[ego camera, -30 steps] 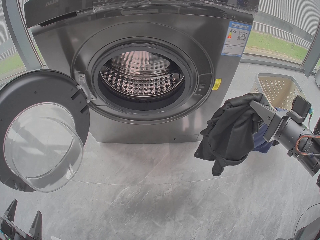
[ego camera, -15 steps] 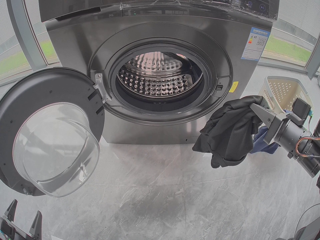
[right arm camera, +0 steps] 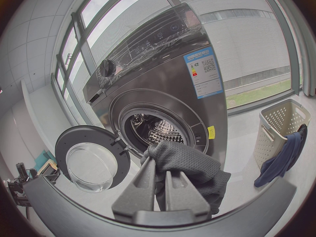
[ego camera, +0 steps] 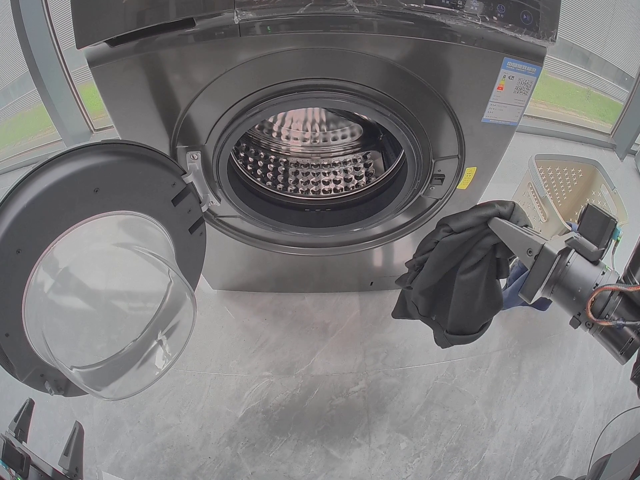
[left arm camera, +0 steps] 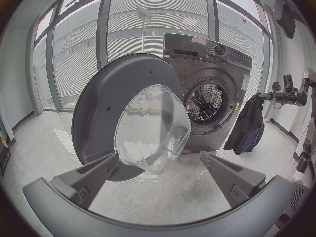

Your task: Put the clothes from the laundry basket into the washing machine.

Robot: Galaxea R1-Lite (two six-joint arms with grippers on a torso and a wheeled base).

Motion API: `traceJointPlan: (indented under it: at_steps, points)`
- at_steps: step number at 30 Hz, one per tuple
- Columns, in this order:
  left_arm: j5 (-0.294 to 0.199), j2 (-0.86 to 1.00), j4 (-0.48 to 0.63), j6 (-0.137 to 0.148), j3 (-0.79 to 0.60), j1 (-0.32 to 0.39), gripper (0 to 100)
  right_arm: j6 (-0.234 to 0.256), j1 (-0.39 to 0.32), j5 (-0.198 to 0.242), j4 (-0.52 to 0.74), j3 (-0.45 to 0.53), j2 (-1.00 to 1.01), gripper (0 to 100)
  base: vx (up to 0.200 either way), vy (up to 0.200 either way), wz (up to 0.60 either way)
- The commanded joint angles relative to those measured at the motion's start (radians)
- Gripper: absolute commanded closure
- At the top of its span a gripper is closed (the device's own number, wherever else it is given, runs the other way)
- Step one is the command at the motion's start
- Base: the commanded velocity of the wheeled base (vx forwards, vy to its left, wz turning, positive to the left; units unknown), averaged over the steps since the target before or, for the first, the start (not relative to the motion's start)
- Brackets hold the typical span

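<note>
Turning is what the head view has done over the last second, not the load: the washing machine (ego camera: 133,101) has slid from the left part of the frame toward the centre, so the camera now faces it more squarely. The right end effector (ego camera: 500,227) sits at the right edge of the frame as before, pinched narrow on a dark grey mesh garment (ego camera: 460,275). This garment hangs clear of the floor (ego camera: 320,381), to the lower right of the open drum (ego camera: 313,161). I judge the garment is out of the laundry basket (ego camera: 567,181) and lined up for the reach into the drum. The door (ego camera: 100,188) stands swung wide at the left, out of the path.

The right wrist view makes plain a blue garment (right arm camera: 279,162) draped over the basket's rim and trailing down its outside, so at least one piece is left to load. In the head view it is a sliver of blue behind the dark cloth. The left wrist view has the left end effector (left arm camera: 158,156) spread wide and holding nothing, low and facing the door's glass bowl.
</note>
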State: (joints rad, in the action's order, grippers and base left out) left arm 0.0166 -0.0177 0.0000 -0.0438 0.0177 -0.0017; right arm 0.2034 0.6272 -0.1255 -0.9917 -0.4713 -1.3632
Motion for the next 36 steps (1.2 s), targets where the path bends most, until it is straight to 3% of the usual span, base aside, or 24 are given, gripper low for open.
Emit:
traceJointPlan:
  at_steps: [1, 17, 20, 21, 29, 36]
  points:
    - [0.002, 0.016, -0.002, 0.004, -0.016, 0.0, 0, 0.001, 0.026, 0.003, -0.005, -0.003, -0.016, 100, 0.0, 0.0, 0.0]
    - [0.005, 0.016, -0.003, 0.009, -0.018, 0.002, 0, 0.001, 0.094, 0.014, -0.015, -0.038, -0.082, 100, 0.0, -0.075, 0.0]
    - [0.003, 0.018, -0.003, 0.018, -0.018, 0.002, 0, 0.001, 0.1, 0.012, -0.016, -0.073, -0.103, 100, 0.0, 0.0, 0.0]
    - [0.002, 0.018, -0.002, 0.033, -0.018, 0.002, 0, 0.001, 0.1, 0.01, -0.015, -0.084, -0.114, 100, 0.0, 0.0, 0.0]
    - [0.0, 0.018, -0.002, 0.045, -0.018, 0.003, 0, 0.002, 0.103, 0.004, -0.018, -0.152, -0.177, 100, 0.0, 0.0, 0.0]
    - [-0.01, 0.016, -0.002, 0.033, -0.016, 0.002, 0, 0.008, 0.124, -0.005, -0.073, -0.198, -0.231, 100, 0.0, 0.0, 0.0]
